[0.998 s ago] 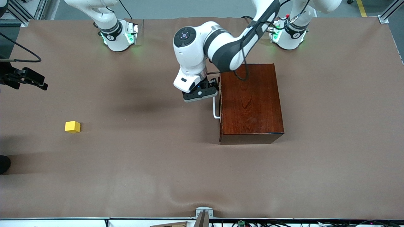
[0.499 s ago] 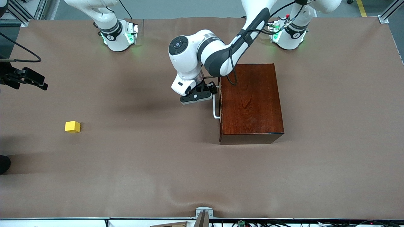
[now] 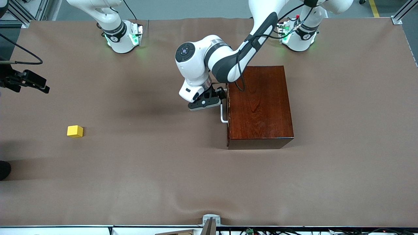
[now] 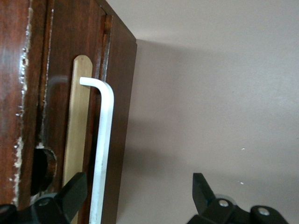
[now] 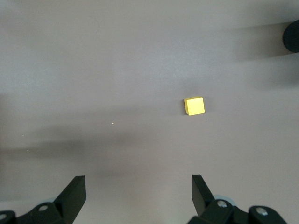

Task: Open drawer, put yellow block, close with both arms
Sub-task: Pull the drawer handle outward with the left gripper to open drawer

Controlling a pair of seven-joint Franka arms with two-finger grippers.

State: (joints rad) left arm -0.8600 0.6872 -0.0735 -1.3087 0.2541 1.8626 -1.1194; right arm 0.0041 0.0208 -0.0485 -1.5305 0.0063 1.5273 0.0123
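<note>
A brown cloth covers the wide table (image 3: 163, 182). The left gripper (image 3: 218, 97) is at the front of the drawer (image 4: 65, 93), open and holding nothing; one finger sits against the drawer front, the other out in the free space, so the white handle (image 4: 103, 144) stands between them. The bar's long axis runs along the drawer front. The drawer looks shut in the wooden box (image 3: 259, 106), with bare table in front for pulling. The right gripper (image 5: 135, 196) waits high, wide open and empty, above the yellow block (image 3: 75, 131), which lies well apart from the box, toward the right arm's end.
</note>
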